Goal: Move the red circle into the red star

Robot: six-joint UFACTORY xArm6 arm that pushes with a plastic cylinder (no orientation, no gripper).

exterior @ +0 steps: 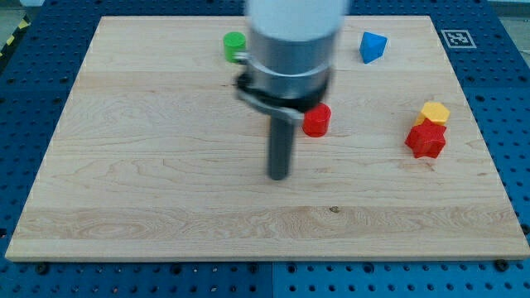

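The red circle (pixel 316 121) lies a little right of the board's middle. The red star (pixel 426 141) lies near the view's right edge of the board, touching a yellow block (pixel 435 112) just above it. My tip (pixel 279 176) rests on the board below and to the left of the red circle, apart from it. The arm's grey body hides the board above the rod.
A green circle (pixel 234 45) lies near the view's top, partly behind the arm. A blue block (pixel 373 46) lies at the top right. The wooden board (pixel 124 182) sits on a blue pegboard table.
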